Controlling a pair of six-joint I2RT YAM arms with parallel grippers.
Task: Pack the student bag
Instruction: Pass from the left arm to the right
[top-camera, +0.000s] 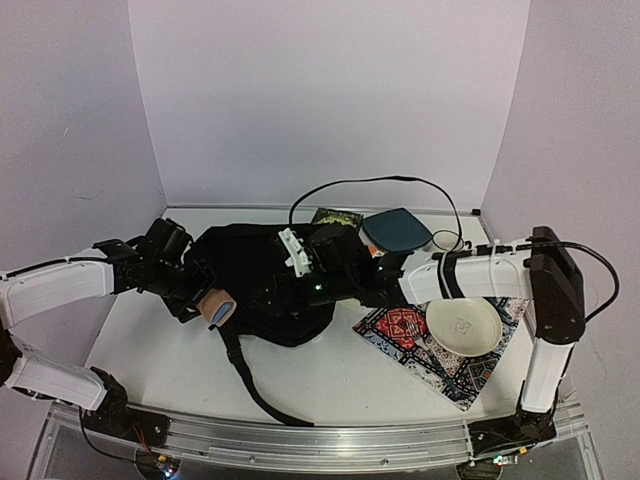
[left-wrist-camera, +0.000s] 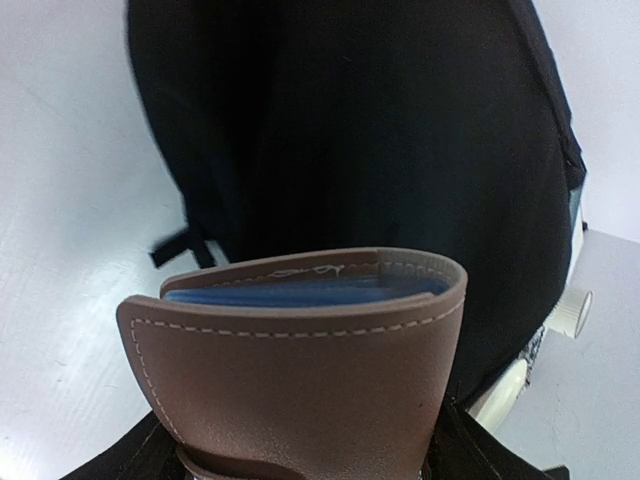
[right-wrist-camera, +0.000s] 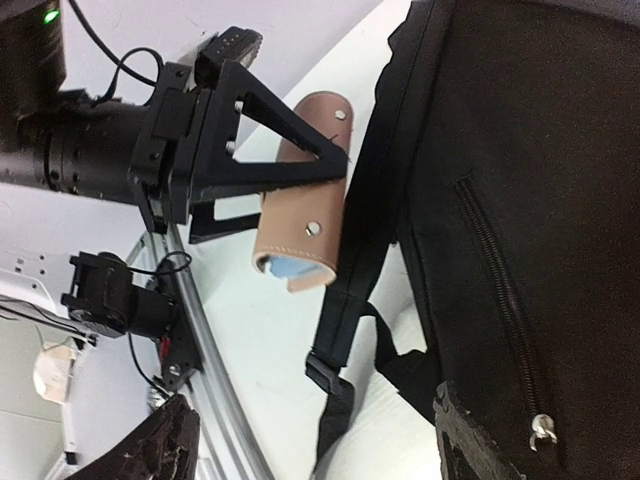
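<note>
The soft black fabric backpack (top-camera: 245, 270) lies flat, strap trailing — left gripper (right-wrist-camera: 315, 190) clamps a tan leather case (right-wrist-camera: 295, 240), right gripper (right-wrist-camera: 320, 440) gapes empty.

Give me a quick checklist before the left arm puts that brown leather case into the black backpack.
1. Grip on the leather case by the left gripper: ok.
2. The blue contents seated inside it: ok.
3. The right gripper open, holding nothing: ok.
4. Opening of the student bag ready: cannot tell; the zipper in view looks closed.
5. Path clear of the shoulder strap: not ok, it runs beside the case.
</note>
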